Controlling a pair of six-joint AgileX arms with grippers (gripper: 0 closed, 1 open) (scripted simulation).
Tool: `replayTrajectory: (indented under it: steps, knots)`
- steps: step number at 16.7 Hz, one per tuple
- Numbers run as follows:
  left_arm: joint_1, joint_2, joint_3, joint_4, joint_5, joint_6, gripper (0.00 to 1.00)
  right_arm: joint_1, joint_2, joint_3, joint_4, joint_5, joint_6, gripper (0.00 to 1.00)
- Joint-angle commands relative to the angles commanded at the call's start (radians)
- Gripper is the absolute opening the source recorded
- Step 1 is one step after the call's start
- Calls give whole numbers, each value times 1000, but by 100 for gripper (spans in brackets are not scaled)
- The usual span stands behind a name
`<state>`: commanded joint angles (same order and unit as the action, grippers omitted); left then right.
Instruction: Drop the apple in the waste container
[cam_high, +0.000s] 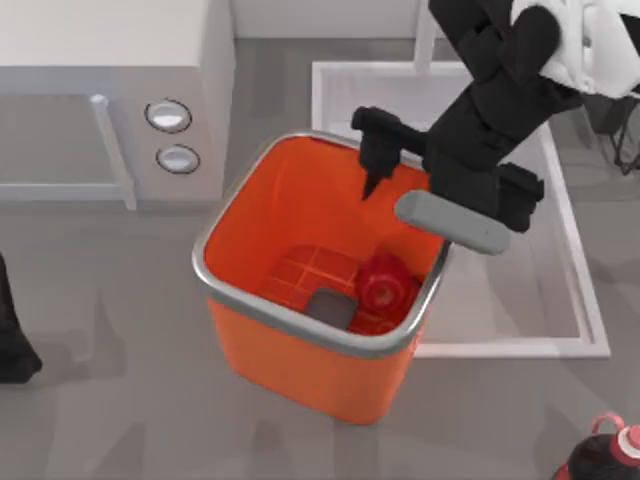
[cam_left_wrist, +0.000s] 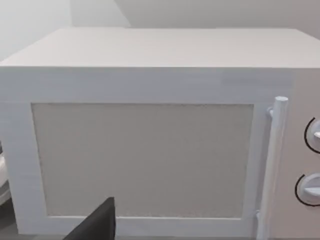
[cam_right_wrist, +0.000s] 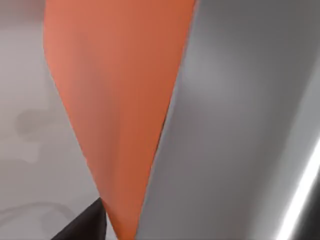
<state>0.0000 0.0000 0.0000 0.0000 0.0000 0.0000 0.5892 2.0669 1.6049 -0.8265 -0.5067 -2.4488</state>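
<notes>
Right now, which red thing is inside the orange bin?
The apple, small, round and shiny, lies on the bin's floor. The dark red bottle with a pink cap stands outside, at the table's lower right corner.

The apple (cam_high: 388, 280) looks glossy red; the bin (cam_high: 300, 360) is smooth orange plastic with a brushed silver metal rim; the microwave (cam_left_wrist: 150, 75) is matt white.

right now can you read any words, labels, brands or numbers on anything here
None: no readable text on anything in view.
Microwave: blank door, and its two knobs carry no legible markings.
Orange bin: plain walls, no label.
Apple inside the bin: no sticker.
Dark red bottle at the table's right corner: no readable label.
Sink: unmarked.
</notes>
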Motion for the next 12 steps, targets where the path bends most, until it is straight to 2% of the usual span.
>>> replayTrajectory:
  steps: [6, 12]
  knots:
    - [0, 0, 0, 0, 0, 0, 100, 0, 0, 0, 0, 0, 0, 98]
    - [0, 0, 0, 0, 0, 0, 100, 0, 0, 0, 0, 0, 0, 100]
